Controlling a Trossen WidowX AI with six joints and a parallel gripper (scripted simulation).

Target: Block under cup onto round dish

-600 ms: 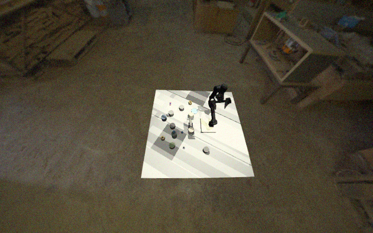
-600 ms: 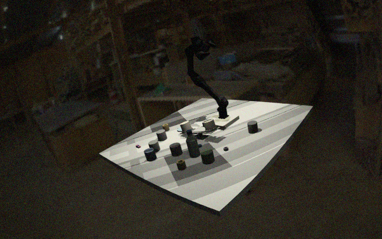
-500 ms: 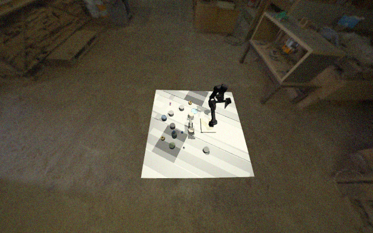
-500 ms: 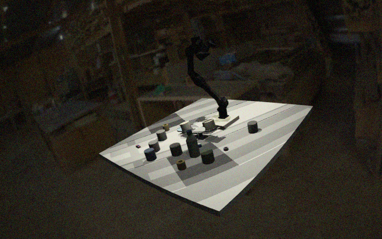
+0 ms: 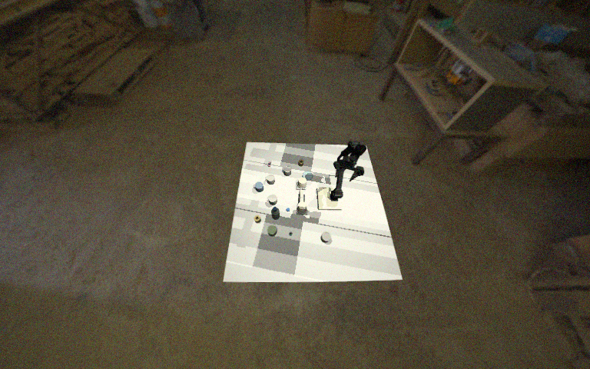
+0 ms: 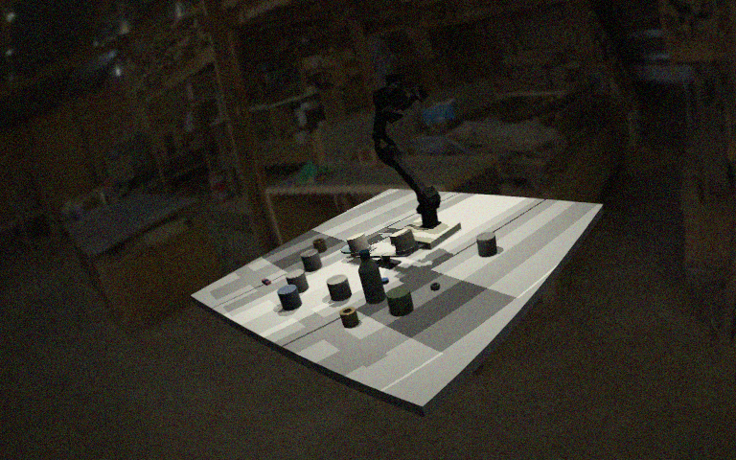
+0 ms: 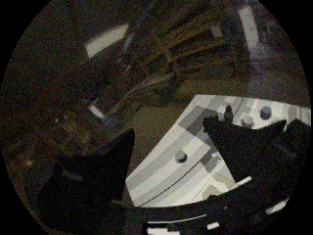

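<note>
Two pale cups stand on the ends of a small balance (image 5: 300, 196) in the middle of the grey patterned mat (image 5: 348, 256) (image 6: 477, 331). One cup (image 5: 302, 182) (image 6: 356, 242) is at the far end and the other cup (image 5: 302, 208) (image 6: 402, 240) is at the near end. A light-blue round dish (image 5: 308, 175) (image 6: 345, 250) lies beside the far cup. No block shows under either cup. My gripper (image 5: 356, 147) (image 6: 399, 95) (image 7: 168, 127) is open and empty. It is raised high above the arm's base, well apart from both cups.
Several short cylinders stand around the balance, among them a blue one (image 5: 259, 186) (image 6: 288, 297), a green one (image 5: 272, 230) (image 6: 400, 301) and a grey one (image 5: 326, 237) (image 6: 487, 243). A dark bottle (image 5: 275, 212) (image 6: 371, 279) and a tiny blue piece (image 5: 287, 209) are near the near cup.
</note>
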